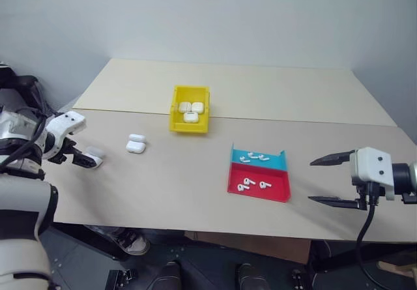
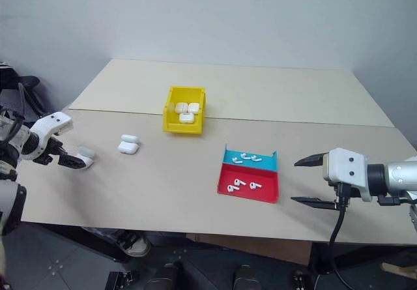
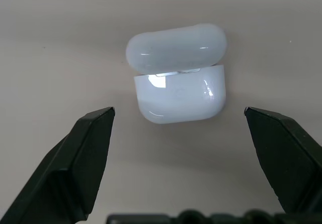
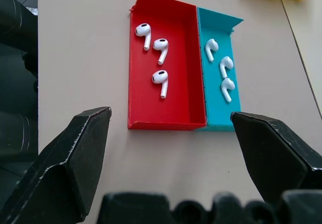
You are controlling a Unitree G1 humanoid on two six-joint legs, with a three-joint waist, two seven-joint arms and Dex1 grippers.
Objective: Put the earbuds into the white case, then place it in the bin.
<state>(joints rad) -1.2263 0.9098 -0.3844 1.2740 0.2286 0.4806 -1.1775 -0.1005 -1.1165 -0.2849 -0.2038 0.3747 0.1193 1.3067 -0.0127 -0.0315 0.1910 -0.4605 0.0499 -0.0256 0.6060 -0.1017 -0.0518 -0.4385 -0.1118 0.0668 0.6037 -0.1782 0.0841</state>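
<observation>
Left pincer (image 1: 89,159) hovering at the desk's (image 1: 169,186) left edge, fingers (image 3: 83,158) spread wide, gripping nothing. Sitting right ahead of it in the left wrist view: one white case (image 3: 178,73), lid wide open, lying on the desk between the two fingertips' lines but clear of both. Right pincer (image 1: 332,180) hanging off the desk's right front, also spread wide, holding nothing, pointing toward the red and teal tray (image 4: 166,118). Tray lying right of desk centre; earbuds (image 4: 160,78) resting inside it, three in the red half and three in the teal half (image 4: 214,121), all loose, none touching a pincer. Second white case (image 1: 135,144) sitting between the left pincer and the bin (image 1: 176,124), lid open, apart from both. Bin standing at mid-desk across the seam between the two desk panels, carrying three more cases (image 1: 191,111) packed close together. Tray well apart from the bin, nearer the right pincer. Case by the left pincer well apart from the tray. No earbud visible in the case in the left wrist view; inside hidden by the lid.
</observation>
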